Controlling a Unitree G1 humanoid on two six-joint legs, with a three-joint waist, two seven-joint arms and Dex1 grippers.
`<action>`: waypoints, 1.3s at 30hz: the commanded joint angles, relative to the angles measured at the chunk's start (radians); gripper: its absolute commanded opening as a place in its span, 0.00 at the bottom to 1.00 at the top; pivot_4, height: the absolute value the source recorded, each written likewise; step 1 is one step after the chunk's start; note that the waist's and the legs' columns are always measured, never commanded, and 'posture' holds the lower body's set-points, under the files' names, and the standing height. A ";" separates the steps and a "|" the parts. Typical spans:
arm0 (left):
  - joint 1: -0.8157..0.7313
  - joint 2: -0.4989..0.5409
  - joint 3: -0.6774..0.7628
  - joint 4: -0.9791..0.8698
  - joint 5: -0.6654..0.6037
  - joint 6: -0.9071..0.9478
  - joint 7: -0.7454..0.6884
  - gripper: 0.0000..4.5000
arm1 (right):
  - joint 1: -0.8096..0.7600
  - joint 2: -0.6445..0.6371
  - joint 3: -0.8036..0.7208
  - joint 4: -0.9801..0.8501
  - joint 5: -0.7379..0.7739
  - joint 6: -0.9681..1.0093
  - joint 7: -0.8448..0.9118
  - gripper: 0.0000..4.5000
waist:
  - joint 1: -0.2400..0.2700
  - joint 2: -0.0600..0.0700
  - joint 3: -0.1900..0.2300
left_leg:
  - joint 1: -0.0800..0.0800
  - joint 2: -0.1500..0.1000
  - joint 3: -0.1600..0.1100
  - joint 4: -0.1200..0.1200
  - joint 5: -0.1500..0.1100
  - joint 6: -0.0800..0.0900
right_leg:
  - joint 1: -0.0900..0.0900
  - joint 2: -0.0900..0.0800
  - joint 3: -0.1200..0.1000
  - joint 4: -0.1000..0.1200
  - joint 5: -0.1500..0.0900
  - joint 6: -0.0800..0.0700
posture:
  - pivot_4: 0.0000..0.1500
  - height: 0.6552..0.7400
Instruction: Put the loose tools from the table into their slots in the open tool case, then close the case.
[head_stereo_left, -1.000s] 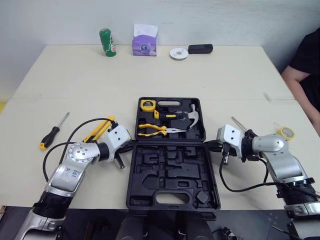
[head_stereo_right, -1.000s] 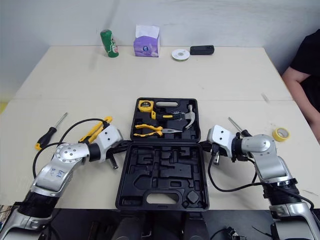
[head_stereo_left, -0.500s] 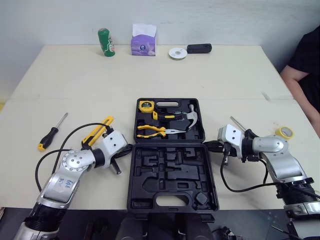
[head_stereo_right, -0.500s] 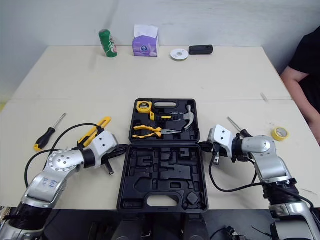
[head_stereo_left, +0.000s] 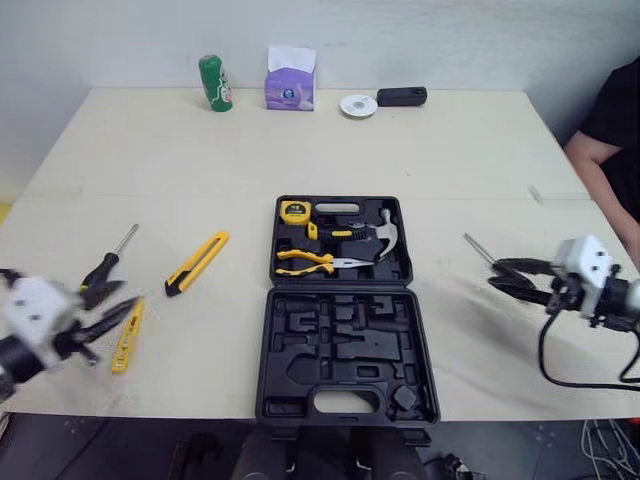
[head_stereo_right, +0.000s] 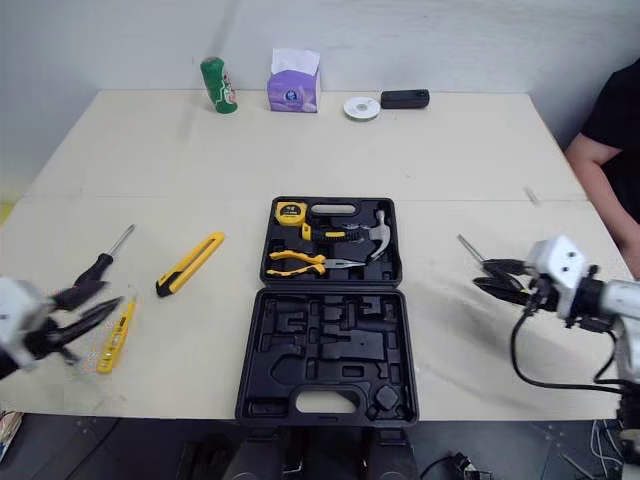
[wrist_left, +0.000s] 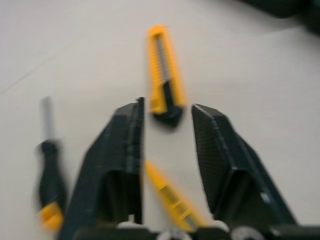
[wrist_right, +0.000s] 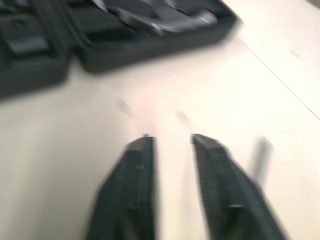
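Black fingers of the left hand (head_stereo_right: 108, 293): how do they stand?
— Slightly parted, gripping nothing. They sit at the near left edge of the surface (head_stereo_left: 300, 150), tips just beside a black-handled screwdriver (head_stereo_left: 110, 262). A thin yellow tester (head_stereo_left: 126, 336) lies under the gap between them in the wrist view, which is blurred. Whether anything touches, I cannot tell.

And the right hand (head_stereo_left: 492, 274)?
— Also parted and empty, near the right edge. A slim metal shaft (head_stereo_left: 476, 247) lies just beside its tips. Its other end is hidden behind the hand, so I cannot name the tool.

What lies further out?
— A yellow utility knife (head_stereo_left: 197, 263), between the screwdriver and the tool case (head_stereo_left: 345, 345). The case lies open flat mid-surface. A tape measure (head_stereo_left: 294, 211), a hammer (head_stereo_left: 376, 233) and pliers (head_stereo_left: 308, 261) sit in the far half. The near half shows moulded slots, dark and hard to tell apart.

Any writing?
— None legible. A green can (head_stereo_left: 214, 83), a purple tissue box (head_stereo_left: 290, 80), a white disc (head_stereo_left: 358, 105) and a black device (head_stereo_left: 402, 96) stand along the far edge, their print too small to read. A person's arm (head_stereo_left: 595, 165) is cut off at the right.
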 joint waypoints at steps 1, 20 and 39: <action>0.027 0.035 0.167 0.138 -0.023 -0.070 0.002 0.69 | -0.008 -0.054 -0.093 0.139 0.003 -0.109 -0.031 0.73 | -0.001 0.000 0.000 | 0.000 0.000 0.000 0.000 0.000 0.000 | 0.000 0.000 0.000 0.000 0.000 0.000 | 1.00 1.00; 0.131 0.278 0.394 1.062 -0.005 -0.398 0.164 0.99 | 0.147 -0.233 -0.235 0.746 -0.076 -0.425 -0.401 1.00 | -0.028 0.001 0.001 | 0.001 0.002 0.004 -0.004 -0.011 -0.003 | -0.004 -0.001 0.004 -0.003 0.000 -0.001 | 1.00 1.00; 0.080 0.275 0.310 1.156 -0.091 -0.462 0.093 0.99 | 0.062 -0.160 -0.178 0.659 -0.040 -0.363 -0.282 1.00 | -0.045 0.001 0.000 | 0.004 0.002 0.014 -0.004 -0.012 -0.002 | -0.009 -0.001 0.014 0.002 0.000 -0.001 | 1.00 1.00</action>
